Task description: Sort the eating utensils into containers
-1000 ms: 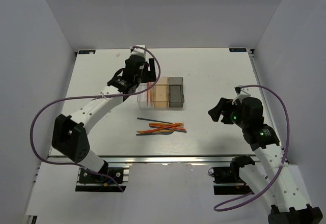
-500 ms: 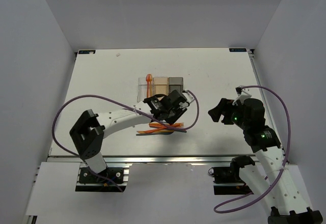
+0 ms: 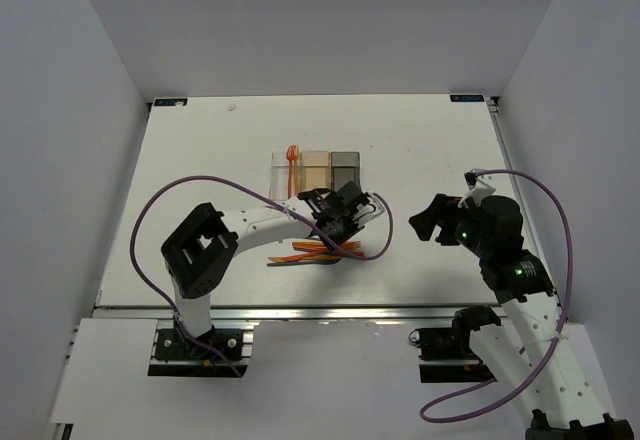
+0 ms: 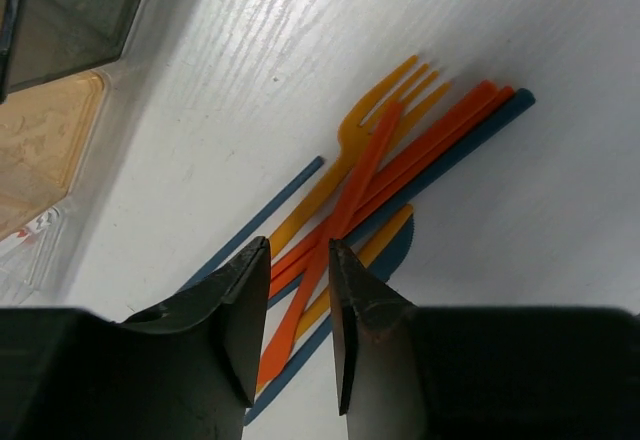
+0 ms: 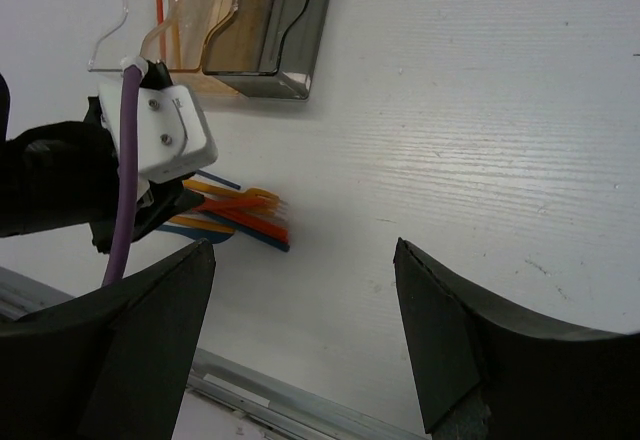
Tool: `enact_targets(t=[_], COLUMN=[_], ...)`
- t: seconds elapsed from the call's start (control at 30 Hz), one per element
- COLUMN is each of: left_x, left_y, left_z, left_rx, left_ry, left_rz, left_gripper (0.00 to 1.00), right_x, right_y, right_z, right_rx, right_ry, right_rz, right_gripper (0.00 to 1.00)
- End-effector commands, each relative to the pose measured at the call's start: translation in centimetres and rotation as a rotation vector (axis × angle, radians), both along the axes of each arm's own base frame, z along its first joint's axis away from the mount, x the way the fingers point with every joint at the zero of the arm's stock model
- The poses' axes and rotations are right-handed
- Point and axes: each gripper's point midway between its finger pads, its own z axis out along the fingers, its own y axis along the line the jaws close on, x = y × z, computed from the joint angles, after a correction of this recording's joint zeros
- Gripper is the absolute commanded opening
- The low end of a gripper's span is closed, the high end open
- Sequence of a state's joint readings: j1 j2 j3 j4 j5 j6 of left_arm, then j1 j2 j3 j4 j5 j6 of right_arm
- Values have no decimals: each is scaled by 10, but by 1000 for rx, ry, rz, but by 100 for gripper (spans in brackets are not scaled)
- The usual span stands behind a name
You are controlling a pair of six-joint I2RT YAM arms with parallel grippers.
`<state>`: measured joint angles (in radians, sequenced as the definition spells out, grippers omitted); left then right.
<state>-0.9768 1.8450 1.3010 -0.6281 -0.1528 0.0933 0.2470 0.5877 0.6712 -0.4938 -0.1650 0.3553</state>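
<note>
Plastic utensils (image 3: pixel 316 251) lie in a loose, crossed bundle on the white table (image 3: pixel 200 160), just in front of the row of bins and directly under the left gripper (image 4: pixel 297 260). That gripper hangs low over the bundle with its jaws a little apart and nothing clamped. In the left wrist view the pieces run diagonally from lower left to upper right. One flat orange piece (image 4: pixel 345 210) passes up through the gap between the two fingertips, so its long axis crosses the closing line at a steep angle. An orange fork (image 4: pixel 385 110) lies alongside it with tines toward the upper right, and a dark blue stick (image 4: pixel 275 200) lies just to the left. From above, the bundle's long axis runs roughly left to right, parallel to the near table edge. A straight descent and close would probably take the flat orange piece, though the overlapping neighbours touching it may be pinched or dragged along. The clear bin (image 3: pixel 280 170), with one orange utensil (image 3: pixel 292 155) in it, the tan bin (image 3: pixel 315 170) and the dark grey bin (image 3: pixel 345 170) stand side by side beyond the bundle. Nothing lies between bundle and bins. The right gripper (image 3: pixel 425 222) is spread wide and empty, well apart to the right, so the left arm is the nearer.
</note>
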Motion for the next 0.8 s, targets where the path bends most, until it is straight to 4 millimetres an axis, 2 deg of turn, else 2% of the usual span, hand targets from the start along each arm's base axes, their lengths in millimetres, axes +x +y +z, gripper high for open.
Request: enact_targets(t=[0.0, 0.4, 0.77], left_x=[13, 23, 17], left_y=[-4, 4, 11], left_z=[15, 1, -19], left_rx=[-64, -85, -46], left_ry=[5, 63, 112], left_rz=[-15, 3, 7], left_gripper=[40, 29, 31], right_x=[2, 2, 1], right_y=[4, 4, 3], right_z=[9, 9, 10], right_rx=[4, 4, 2], right_ry=[-52, -55, -60], right_rz=[28, 25, 23], right_gripper=[78, 78, 78])
